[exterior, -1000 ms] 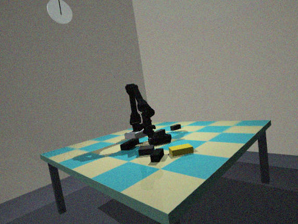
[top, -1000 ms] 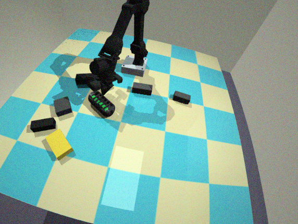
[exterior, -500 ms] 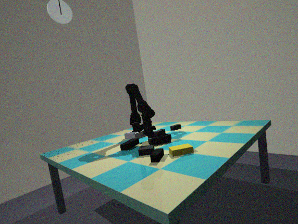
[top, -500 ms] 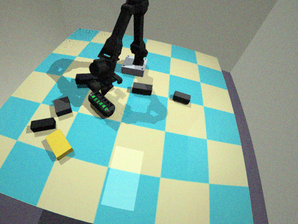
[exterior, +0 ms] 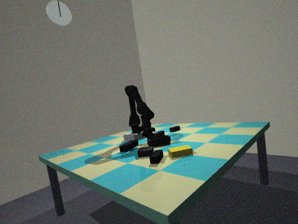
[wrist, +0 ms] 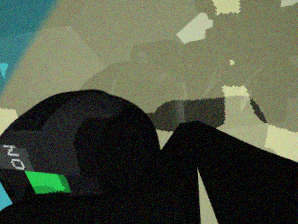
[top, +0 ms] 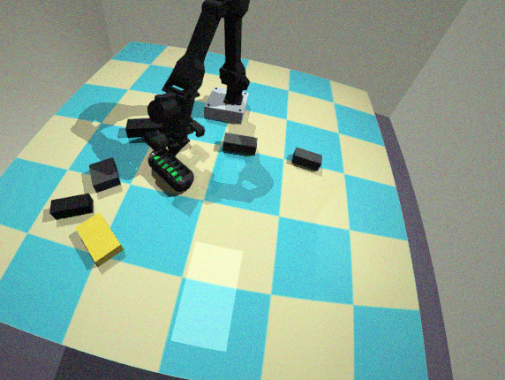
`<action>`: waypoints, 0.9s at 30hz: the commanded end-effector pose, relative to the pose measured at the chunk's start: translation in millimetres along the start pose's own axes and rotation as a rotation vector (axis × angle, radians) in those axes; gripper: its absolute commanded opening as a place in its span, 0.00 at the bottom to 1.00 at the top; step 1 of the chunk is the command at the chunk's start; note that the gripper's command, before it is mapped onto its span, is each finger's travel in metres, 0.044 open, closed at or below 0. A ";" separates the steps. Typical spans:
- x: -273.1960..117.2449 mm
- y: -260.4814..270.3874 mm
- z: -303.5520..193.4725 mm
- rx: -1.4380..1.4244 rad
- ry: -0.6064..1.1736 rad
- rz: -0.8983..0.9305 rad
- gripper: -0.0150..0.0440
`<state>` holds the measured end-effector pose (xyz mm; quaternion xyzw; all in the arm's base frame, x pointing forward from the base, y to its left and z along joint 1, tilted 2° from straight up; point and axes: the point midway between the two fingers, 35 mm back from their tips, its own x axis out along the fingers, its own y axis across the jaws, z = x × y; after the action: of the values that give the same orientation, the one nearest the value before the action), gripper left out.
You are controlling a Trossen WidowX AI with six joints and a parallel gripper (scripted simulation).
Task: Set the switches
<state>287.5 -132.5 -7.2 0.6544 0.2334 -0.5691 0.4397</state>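
The dark controller unit sits on the bench, switches facing up. Several green switch ends show in a row in the top view. In the wrist view its rounded end, the ON print and one green end show; the other switches are hidden there. Its underside label is hidden. My gripper is shut and holds nothing. It is low at the unit's far end, close to or touching it; contact is not clear. In the exterior view the fingertips are hard to tell from the dark unit.
A dark block lies beside the wrist. Other dark blocks lie on both sides of the unit. A yellow block lies nearer the front. The arm's pale base stands behind.
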 end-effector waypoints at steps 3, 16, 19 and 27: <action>0.0 4.6 -0.8 -0.003 0.004 0.004 0.25; 1.7 10.5 -0.4 -0.003 0.004 0.005 0.25; 2.7 13.8 -0.1 -0.003 0.004 0.005 0.25; 3.2 15.7 0.1 -0.003 0.004 0.005 0.25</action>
<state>291.5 -135.3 -8.2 0.6512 0.2434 -0.5727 0.4344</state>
